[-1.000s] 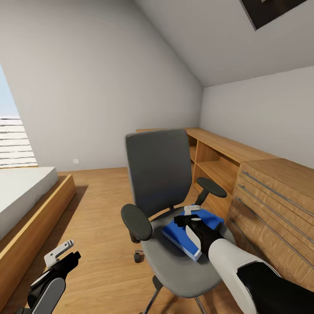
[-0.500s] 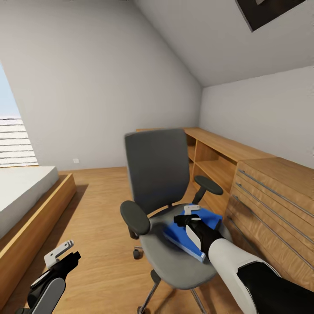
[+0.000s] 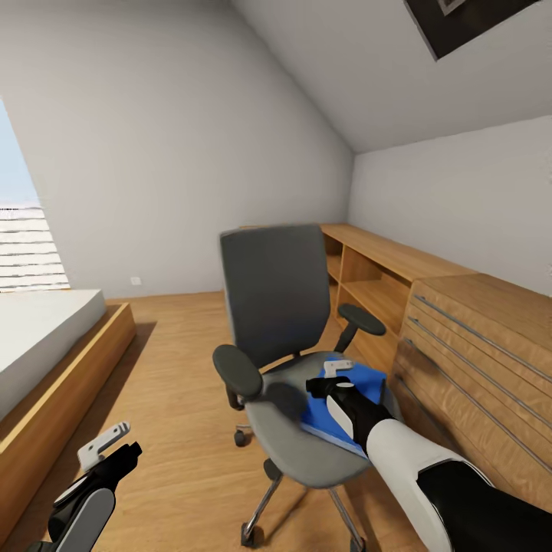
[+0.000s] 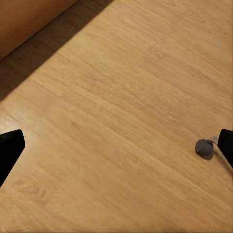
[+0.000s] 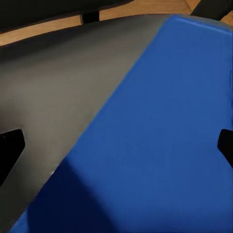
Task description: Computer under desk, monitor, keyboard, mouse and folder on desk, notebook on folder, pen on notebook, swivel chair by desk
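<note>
The blue folder [image 3: 349,402] lies flat on the swivel chair [image 3: 295,345] seat, right side. The right gripper [image 3: 335,381] is on it, fingers spread, dragging it across the seat. Next: keep backing away, sliding the folder along. The left gripper [image 3: 107,448] hangs spread over the floor.

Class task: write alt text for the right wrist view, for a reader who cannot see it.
A flat blue folder lies on the grey padded seat of the swivel chair, seen from close above. The right tool's two dark fingertips sit wide apart at the frame's edges.
</note>
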You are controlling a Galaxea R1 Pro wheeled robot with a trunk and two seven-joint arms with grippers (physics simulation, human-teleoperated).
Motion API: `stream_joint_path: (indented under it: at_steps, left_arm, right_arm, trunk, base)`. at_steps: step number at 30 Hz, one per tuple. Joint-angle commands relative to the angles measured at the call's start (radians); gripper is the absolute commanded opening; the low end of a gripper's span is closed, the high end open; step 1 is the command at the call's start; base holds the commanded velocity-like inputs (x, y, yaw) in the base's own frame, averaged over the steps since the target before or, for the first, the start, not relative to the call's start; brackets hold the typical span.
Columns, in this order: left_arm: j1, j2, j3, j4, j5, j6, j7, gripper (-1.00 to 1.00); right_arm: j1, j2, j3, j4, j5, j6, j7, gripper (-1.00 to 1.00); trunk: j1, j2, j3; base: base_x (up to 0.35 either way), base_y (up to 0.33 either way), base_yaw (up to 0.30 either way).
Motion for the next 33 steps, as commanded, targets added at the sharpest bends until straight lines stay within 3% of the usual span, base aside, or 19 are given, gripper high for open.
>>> stream_joint_path:
  at_steps: [1,33]
  left_arm:
    - [-0.001,0.001,-0.002,-0.001,0.005,0.003,0.007,1.00]
    - [-0.001,0.001,-0.002,-0.001,0.005,0.003,0.007,1.00]
  right_arm:
    - [0.000,0.000,0.002,0.022,-0.018,0.005,-0.006,1.00]
    - [0.000,-0.001,0.002,0.021,-0.018,0.004,-0.006,1.00]
  trunk:
    - [-0.001,0.000,-0.001]
    - [-0.001,0.000,-0.001]
  base:
    - [-0.172,0.000,0.000]
    - [-0.051,-0.025,0.000]
